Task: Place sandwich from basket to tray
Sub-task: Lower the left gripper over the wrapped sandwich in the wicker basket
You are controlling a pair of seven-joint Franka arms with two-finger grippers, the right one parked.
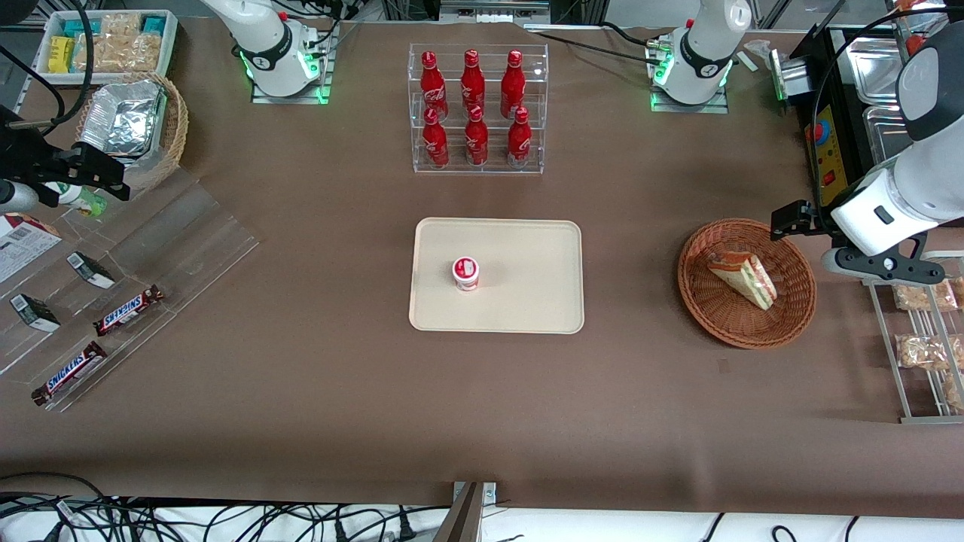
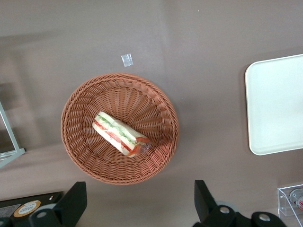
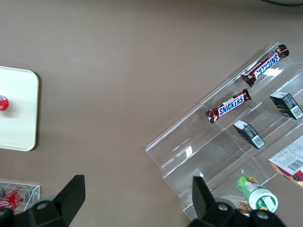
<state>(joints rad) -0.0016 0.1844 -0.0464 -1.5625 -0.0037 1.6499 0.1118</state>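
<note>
The sandwich (image 1: 742, 278) (image 2: 120, 135), a pale wedge with green, red and yellow layers, lies in the round reddish-brown wicker basket (image 1: 697, 301) (image 2: 80, 156) toward the working arm's end of the table. The cream tray (image 1: 527, 301) (image 2: 274, 109) lies mid-table, with a small red-and-white cup (image 1: 465, 273) standing on it. My left gripper (image 1: 789, 220) (image 2: 138, 198) hangs well above the table beside the basket's rim, farther from the front camera than the sandwich. It is open, its fingers spread wide with nothing between them and touching nothing.
A clear rack of red bottles (image 1: 477, 109) stands farther back than the tray. A wire rack of bagged snacks (image 1: 922, 354) sits at the working arm's table edge. Clear shelves with Snickers bars (image 1: 128, 309) and a tan basket of foil containers (image 1: 151, 128) lie toward the parked arm's end.
</note>
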